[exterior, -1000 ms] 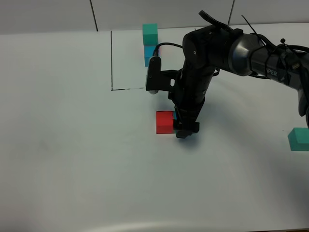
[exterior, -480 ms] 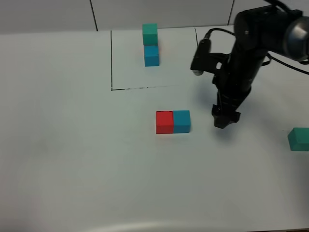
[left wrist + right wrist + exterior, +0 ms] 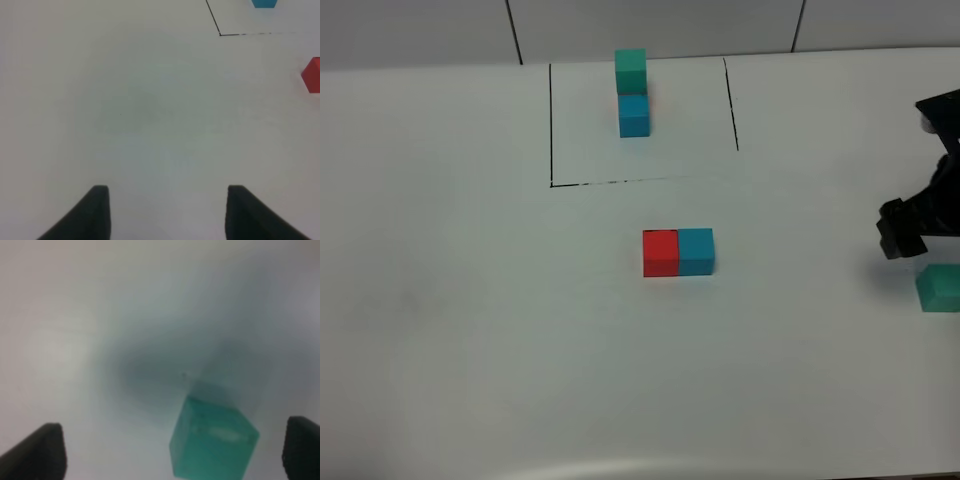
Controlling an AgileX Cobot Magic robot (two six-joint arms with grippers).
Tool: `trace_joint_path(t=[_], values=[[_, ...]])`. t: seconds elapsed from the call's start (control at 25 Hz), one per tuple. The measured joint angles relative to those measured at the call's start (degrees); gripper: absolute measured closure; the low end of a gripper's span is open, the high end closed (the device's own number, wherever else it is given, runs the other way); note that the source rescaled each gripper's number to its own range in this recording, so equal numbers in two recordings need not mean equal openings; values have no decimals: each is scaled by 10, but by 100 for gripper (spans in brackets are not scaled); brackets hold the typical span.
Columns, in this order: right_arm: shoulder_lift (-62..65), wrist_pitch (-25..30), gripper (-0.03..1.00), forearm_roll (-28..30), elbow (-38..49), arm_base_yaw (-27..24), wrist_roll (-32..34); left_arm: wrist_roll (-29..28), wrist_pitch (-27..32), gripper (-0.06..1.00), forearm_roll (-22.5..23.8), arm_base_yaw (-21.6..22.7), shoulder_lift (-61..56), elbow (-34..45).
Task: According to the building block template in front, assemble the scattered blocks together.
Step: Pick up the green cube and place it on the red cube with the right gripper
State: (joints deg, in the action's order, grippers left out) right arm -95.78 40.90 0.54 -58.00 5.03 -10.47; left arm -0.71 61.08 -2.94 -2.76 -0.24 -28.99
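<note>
The building block template, a teal-green cube (image 3: 631, 70) against a blue cube (image 3: 634, 115), stands inside black drawn lines (image 3: 551, 125) at the back. Of the scattered blocks, the red cube (image 3: 660, 253) and blue cube (image 3: 696, 251) sit side by side, touching, mid-table. The loose green cube (image 3: 940, 288) lies at the right edge. My right gripper (image 3: 901, 238) hovers just beside and above it, open. In the right wrist view the green cube (image 3: 212, 442) lies between the spread fingers (image 3: 42, 452). My left gripper (image 3: 165, 215) is open over bare table, with the red cube (image 3: 312, 75) far off.
The white table surface (image 3: 470, 300) stretches around the blocks. A corner of the black drawn frame (image 3: 220, 34) and the template's blue cube (image 3: 264, 3) show in the left wrist view. A wall runs along the back edge (image 3: 420, 30).
My right arm has left the blue cube beside the red one and swung far right, ending over the loose green cube. The left gripper has not moved.
</note>
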Motion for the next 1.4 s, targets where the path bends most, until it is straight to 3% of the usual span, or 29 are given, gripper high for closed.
trace_joint_path(t=[0.16,0.4,0.8,0.92,1.04,1.08,1.24,1.4], values=[[5,-5,22,-5,33,-40,48,0,0,79,0,0,0,0],[-6,-31,22,-15,46,-77,56,0,0,79,0,0,0,0],[-74,-61,23,-38,46,-81,29,0,0,79,0,0,0,0],[-83,-64,38,-39,46,-81,27,-1,0,79,0,0,0,0],[-84,-64,79,-39,46,-81,27,-1,0,79,0,0,0,0],[-84,-63,97,-39,46,-81,27,-1,0,79,0,0,0,0],[-81,-60,95,-39,46,-80,16,-1,0,79,0,0,0,0],[-56,-4,95,-22,21,-45,-69,-1,0,79,0,0,0,0]])
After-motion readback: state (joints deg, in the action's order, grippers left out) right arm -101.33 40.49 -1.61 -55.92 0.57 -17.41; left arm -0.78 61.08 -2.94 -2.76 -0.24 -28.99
